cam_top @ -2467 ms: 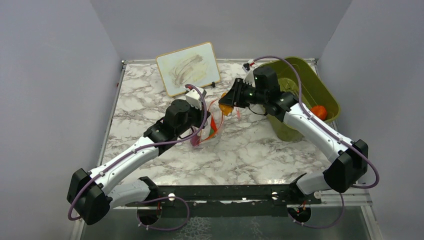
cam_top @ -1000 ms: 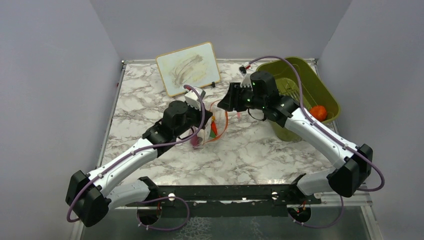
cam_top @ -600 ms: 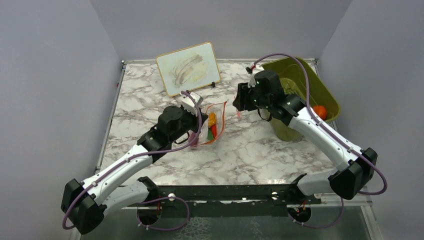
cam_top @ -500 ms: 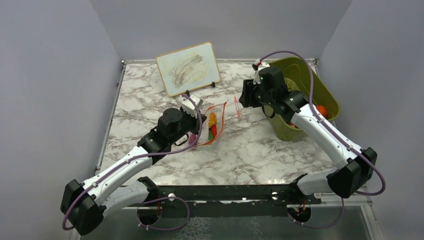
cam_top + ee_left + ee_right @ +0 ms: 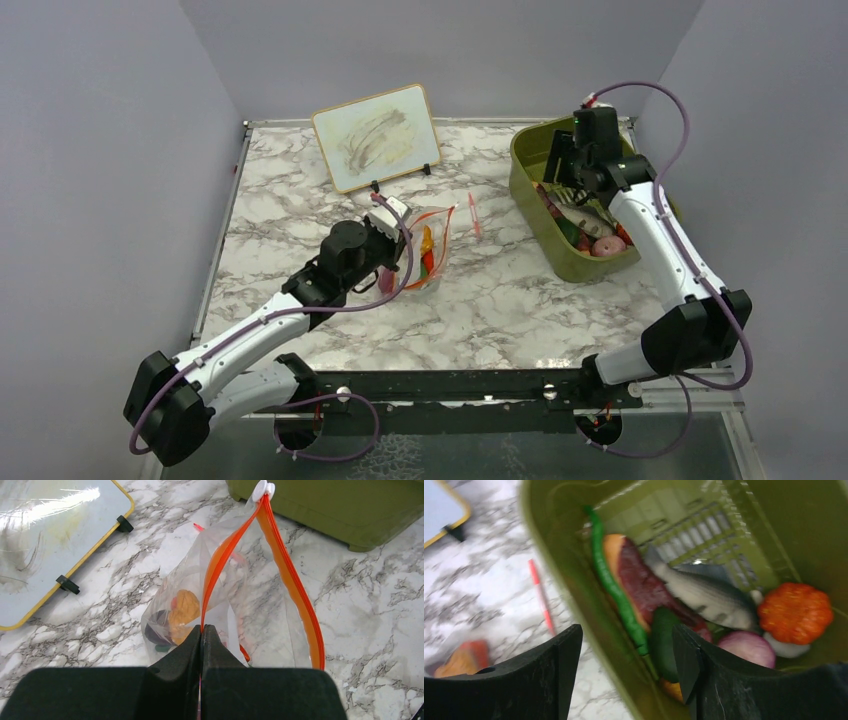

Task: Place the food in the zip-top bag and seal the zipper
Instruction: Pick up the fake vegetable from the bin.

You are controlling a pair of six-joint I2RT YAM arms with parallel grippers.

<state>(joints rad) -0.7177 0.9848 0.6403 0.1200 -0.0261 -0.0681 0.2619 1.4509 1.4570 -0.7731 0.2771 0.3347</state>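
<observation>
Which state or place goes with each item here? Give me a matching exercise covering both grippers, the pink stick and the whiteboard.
Items
1. left gripper
2. right gripper
3. pink stick
4. whiteboard

States or places
A. open, over the olive bin
B. propped up at the far side of the table
C. shut on the zipper of the zip-top bag
D. lying flat between bag and bin

Pairs: 1-C, 2-A, 3-D, 4-B
</observation>
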